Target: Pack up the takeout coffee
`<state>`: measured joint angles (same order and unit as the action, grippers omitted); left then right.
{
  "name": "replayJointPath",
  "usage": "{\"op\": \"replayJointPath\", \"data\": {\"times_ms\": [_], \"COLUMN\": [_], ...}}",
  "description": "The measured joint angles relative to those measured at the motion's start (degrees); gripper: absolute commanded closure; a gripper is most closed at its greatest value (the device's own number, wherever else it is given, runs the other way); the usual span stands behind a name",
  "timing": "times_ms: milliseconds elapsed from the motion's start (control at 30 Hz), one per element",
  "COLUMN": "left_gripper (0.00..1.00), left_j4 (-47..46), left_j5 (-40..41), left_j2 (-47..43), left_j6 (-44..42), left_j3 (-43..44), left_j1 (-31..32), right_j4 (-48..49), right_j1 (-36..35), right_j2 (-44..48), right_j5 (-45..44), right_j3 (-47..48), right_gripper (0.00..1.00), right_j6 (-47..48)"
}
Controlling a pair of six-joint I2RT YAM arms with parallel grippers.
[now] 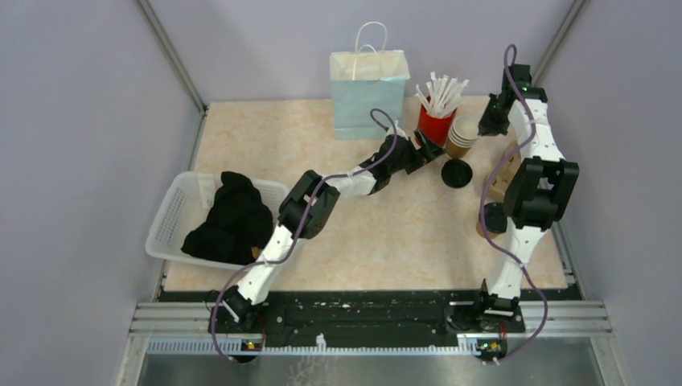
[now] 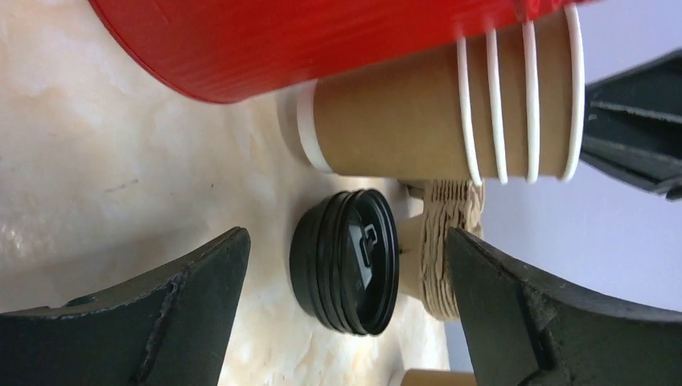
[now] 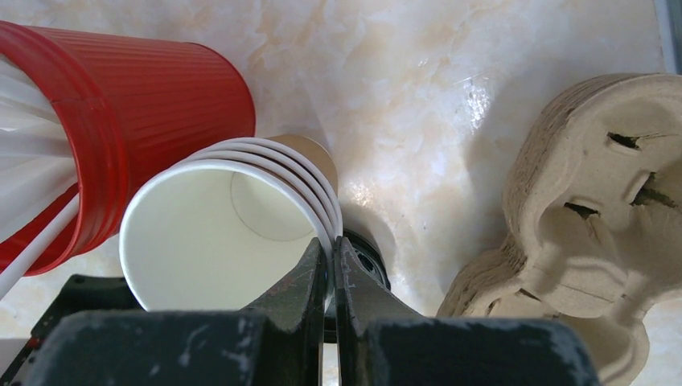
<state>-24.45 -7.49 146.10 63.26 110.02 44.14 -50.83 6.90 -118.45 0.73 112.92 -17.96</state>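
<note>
Looks like cup-pulling time: right gripper [image 3: 331,251] is shut and empty by the cup stack [image 3: 211,233], left gripper [image 2: 346,240] gapes at lids [image 2: 347,277] at the stack's 6 o'clock, so lift one cup next.

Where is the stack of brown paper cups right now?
Top view: the stack of brown cups stands far right, just right of the red straw cup, behind the black lids; the right gripper is shut and empty by its rim.

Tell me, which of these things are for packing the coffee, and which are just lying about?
Likely for the job: stack of brown kraft-paper cups; round black plastic lids; pale blue paper bag with handles; moulded brown pulp cup carrier.
Just lying about, it seems: white plastic basket; black cloth in it; red ribbed cup of white straws.
</note>
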Motion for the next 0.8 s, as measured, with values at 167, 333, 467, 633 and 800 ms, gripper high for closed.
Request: {"op": "replayJointPath", "data": {"times_ms": [167, 333, 467, 633, 800], "left_gripper": [0.02, 0.02, 0.01, 0.06, 0.04], "left_j4": [-0.8, -1.9, -2.5, -2.1, -2.1], "left_j5": [1.5, 2.4, 2.5, 3.2, 3.5], "left_j2": [3.2, 3.4, 3.5, 5.0, 5.4], "left_j6": [1.7, 3.3, 4.2, 5.8, 6.5], "left_j3": [4.9, 6.7, 7.4, 9.6, 10.3], "left_j1": [-0.1, 0.1, 0.1, 0.1, 0.2], "right_j4": [0.9, 2.2, 3.0, 3.4, 3.5], "right_j1": [-0.3, -0.9, -1.6, -2.0, -2.0], "right_j2": [0.0, 1.0, 1.6, 1.8, 1.8], "right_j5": [0.9, 0.7, 0.5, -0.3, -0.4], "right_j3": [-1.6, -4.3, -5.3, -5.7, -5.7], "right_gripper": [1.0, 1.0, 1.0, 1.0, 1.0], "right_j6": [0.0, 0.0, 0.4, 0.4, 0.3]}}
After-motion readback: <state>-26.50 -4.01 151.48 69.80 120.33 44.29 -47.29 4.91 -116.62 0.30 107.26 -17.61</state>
